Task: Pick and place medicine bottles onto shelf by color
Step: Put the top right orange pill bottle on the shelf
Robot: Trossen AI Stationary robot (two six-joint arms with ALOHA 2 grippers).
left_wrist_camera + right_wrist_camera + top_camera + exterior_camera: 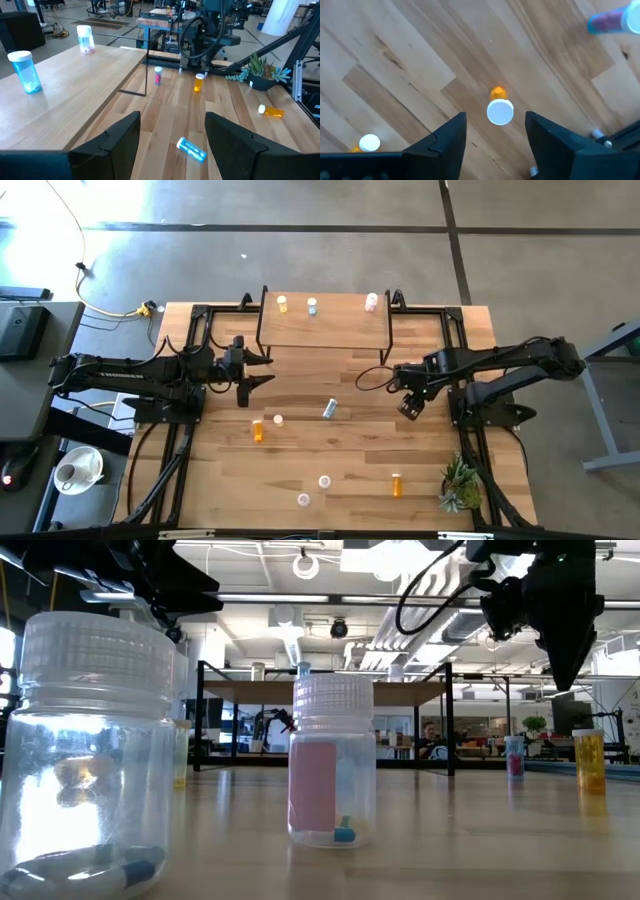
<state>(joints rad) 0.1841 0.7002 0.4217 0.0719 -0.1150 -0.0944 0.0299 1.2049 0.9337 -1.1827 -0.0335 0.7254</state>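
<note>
High view: two dark arms reach inward over a wooden worktop [330,450]. The left hand [252,368] sits just beside the shelf's [325,325] near-left corner, its fingers apart and holding nothing. The right hand [411,406] hovers off the shelf's near-right corner; its wrist view shows the fingers [445,137] spread wide, empty, pointing straight down.

Directly below the right hand stands an orange bottle [499,107], seen from above so that its white cap hides most of it. A second white cap [369,143] shows whole just above one finger.

Three bottles stand on the shelf: a yellowish one [282,304], a blue one [312,306] and a pink one [371,301]. Ahead of the left hand a blue bottle [329,409] lies on its side, with an orange bottle [258,430] lying nearer that hand. More bottles stand farther toward the worktop's front edge, too small to tell apart well.

In the low view, two clear bottles loom close; the nearest [90,750] is cut off by the frame.
</note>
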